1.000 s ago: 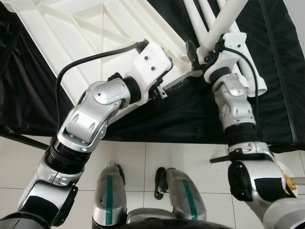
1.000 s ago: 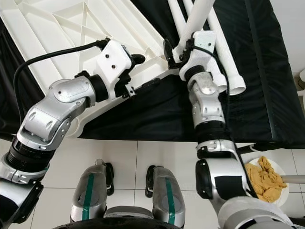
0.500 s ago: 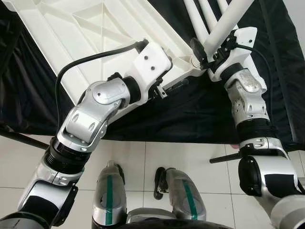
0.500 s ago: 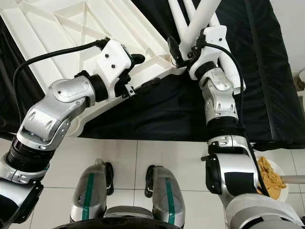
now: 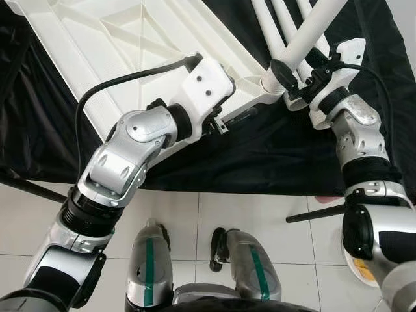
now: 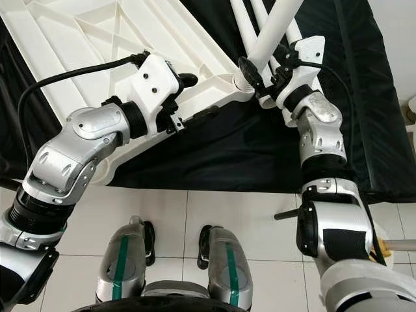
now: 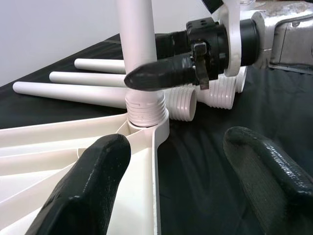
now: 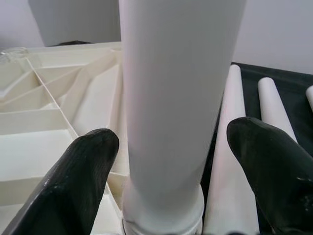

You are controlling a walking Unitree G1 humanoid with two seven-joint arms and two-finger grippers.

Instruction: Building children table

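1. Two grippers work at one corner of the white tabletop [image 5: 130, 45], which lies underside up, ribs showing, on a black-covered worktop [image 5: 260, 156].
2. Leg [image 5: 311, 29] stands in the corner socket [image 7: 145, 117]; its threaded end sits at the socket mouth with thread rings visible above it, so I judge it not fully screwed home.
3. Right gripper [image 8: 168, 161]: fingers spread wide, one either side of the leg, gaps on both sides. Around the tube, not clamping it.
4. Left gripper [image 7: 186, 176]: fingers well apart, holding nothing, at the tabletop edge just beside the socket. One finger [image 7: 93, 181] over the white rim, the other over black cloth.
5. Spare legs [image 7: 98, 83] lie side by side on the cloth beyond the socket, threaded ends toward the corner.
6. Risks, as I judge them:
   - Leg is unheld; if the thread has barely caught, it may tip out and fall onto the spare legs.
   - Closing off-centre could push the leg sideways and cross the thread.
   - Tabletop is unpinned; turning the leg could swing the tabletop on the slick cloth.
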